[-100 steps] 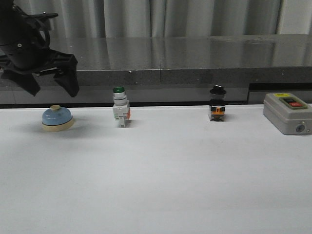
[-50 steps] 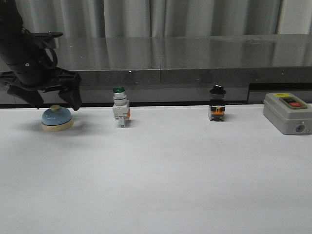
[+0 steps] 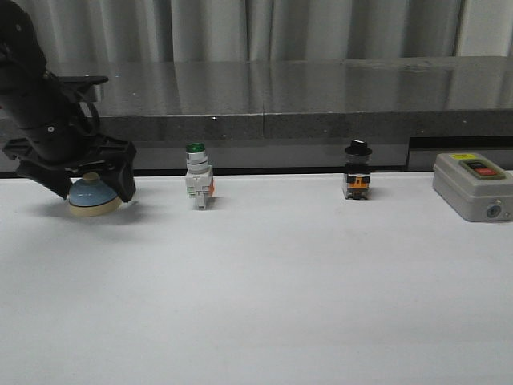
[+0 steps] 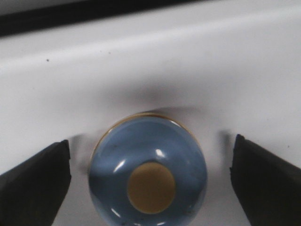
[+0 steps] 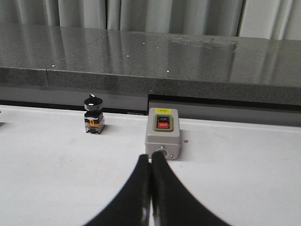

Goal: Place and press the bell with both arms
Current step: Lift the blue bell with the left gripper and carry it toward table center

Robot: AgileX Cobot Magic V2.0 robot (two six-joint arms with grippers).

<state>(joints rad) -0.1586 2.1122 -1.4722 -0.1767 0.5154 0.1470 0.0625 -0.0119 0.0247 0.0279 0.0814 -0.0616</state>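
From my station I see the bell [image 3: 94, 196] sitting upright on the white table [image 3: 280, 289], at the far left near the back edge, cream base flat on the surface and the cream button [image 4: 151, 187] facing straight up; being round, it has no long axis along the table, only its vertical one. My left gripper [image 3: 86, 180] is down around it, jaws spread wide: in the left wrist view the two dark fingers [image 4: 35, 179] stand one on each side of the blue dome with bare table showing between each finger and the bell, so nothing is clamped and I see no contact. In the front view the fingertips reach down past the dome to about the level of the base. My right gripper [image 5: 150, 162] does not show in the front view; its wrist camera shows the two fingers pressed together with nothing between them, aimed toward the grey switch box [image 5: 162, 137] with its red and green buttons. The black-capped switch [image 3: 357, 170] stands to that box's left, and the green-capped switch [image 3: 198, 176] stands further left, well apart from the bell.
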